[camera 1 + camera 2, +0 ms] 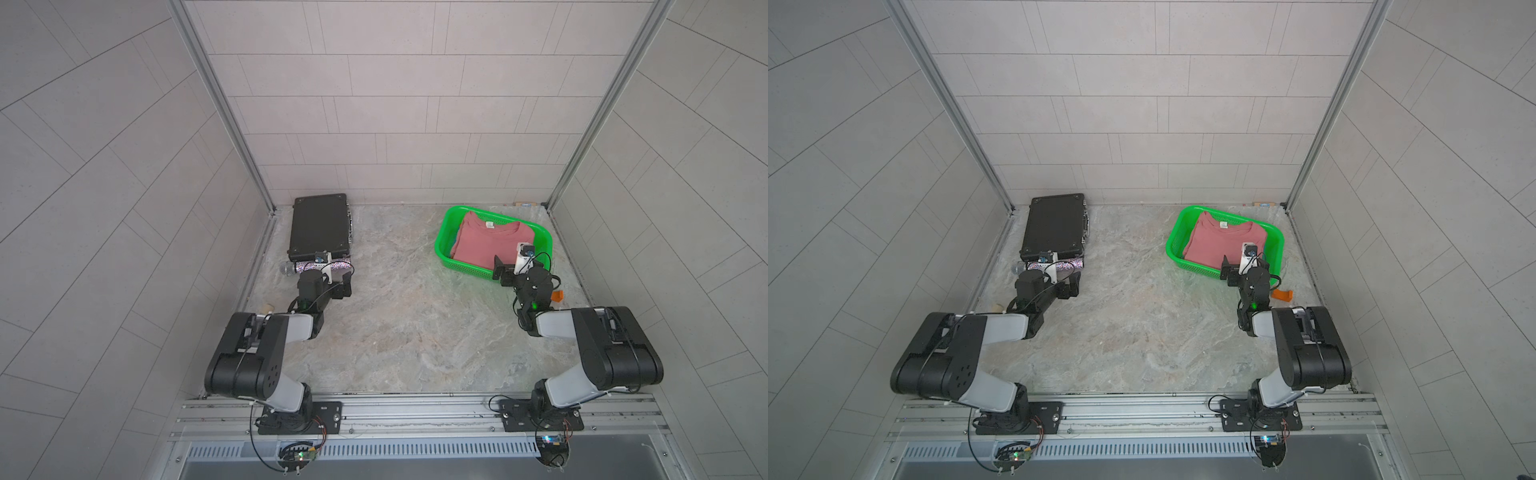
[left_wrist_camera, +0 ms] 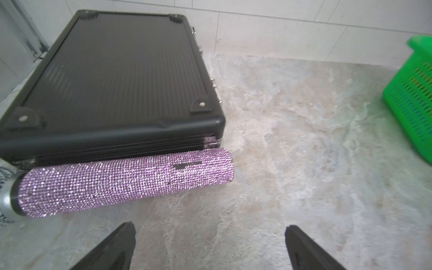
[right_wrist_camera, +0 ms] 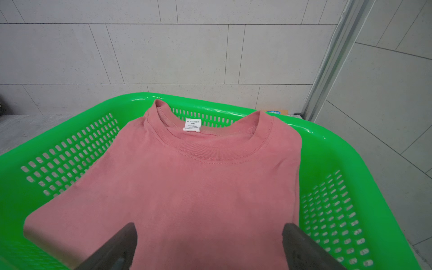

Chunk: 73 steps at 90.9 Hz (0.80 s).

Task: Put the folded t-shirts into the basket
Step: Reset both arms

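Two released: left tool (image 2: 210,226), right tool (image 3: 209,225) | pink t-shirt (image 3: 198,187) in basket (image 3: 327,149) | neck label (image 3: 192,125) print illegible

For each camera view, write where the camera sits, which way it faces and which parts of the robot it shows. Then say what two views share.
Both top views: high above the arms' bases, looking down at the table; left arm, right arm, left hand, right hand show.
Left wrist: on the left arm, facing the black case and glittery microphone; open fingers show.
Right wrist: on the right arm, facing the pink t-shirt in the basket; open fingers show.
Shared: all show the basket.
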Available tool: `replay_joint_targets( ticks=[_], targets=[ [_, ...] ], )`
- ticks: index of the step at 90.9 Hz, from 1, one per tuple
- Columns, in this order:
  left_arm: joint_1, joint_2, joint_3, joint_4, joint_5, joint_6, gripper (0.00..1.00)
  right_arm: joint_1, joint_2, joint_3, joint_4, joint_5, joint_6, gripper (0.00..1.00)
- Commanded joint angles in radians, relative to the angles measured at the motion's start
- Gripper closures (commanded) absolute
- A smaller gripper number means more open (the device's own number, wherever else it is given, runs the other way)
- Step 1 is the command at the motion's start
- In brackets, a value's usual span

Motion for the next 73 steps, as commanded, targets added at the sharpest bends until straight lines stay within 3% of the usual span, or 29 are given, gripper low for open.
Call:
replay_joint_targets(
  ticks=[1, 5, 13, 73],
  targets=[
    [0.019, -0.001, -0.007, 0.081, -0.014, 0.007, 0.00, 0.000, 0.003, -0.007, -0.085, 0.030, -0.010, 0.00],
    [0.027, 0.010, -0.012, 0.119, -0.019, -0.006, 0.00, -0.001, 0.002, -0.008, -0.089, 0.031, -0.011, 0.00],
    [0.043, 0.010, 0.037, 0.014, -0.011, -0.024, 0.00, 0.000, 0.002, -0.008, -0.086, 0.030, -0.009, 0.00],
    [0.047, -0.004, 0.038, 0.003, 0.001, -0.021, 0.00, -0.001, 0.002, -0.008, -0.087, 0.030, -0.007, 0.00]
  ],
)
